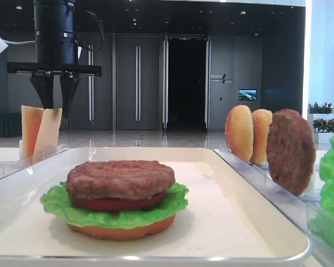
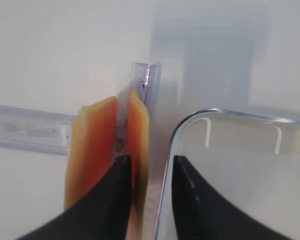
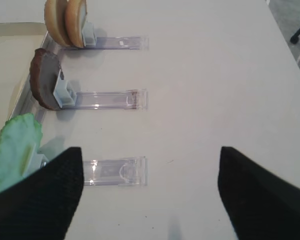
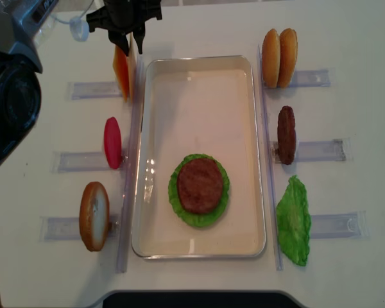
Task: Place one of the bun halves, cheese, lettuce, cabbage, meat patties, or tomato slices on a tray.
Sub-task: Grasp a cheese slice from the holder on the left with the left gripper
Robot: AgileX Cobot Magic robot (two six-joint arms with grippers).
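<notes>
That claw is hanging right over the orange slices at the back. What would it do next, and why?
Probably pinch shut on the near cheese slice and lift: the left gripper has one finger either side of it, and the stack on the tray is topped by a patty with no cheese.

Low front, overhead and wrist cameras share the tray (image 4: 199, 247).

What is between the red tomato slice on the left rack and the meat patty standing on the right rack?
In the overhead view, only a bare stretch of the tray separates the tomato slice from the standing meat patty.
</notes>
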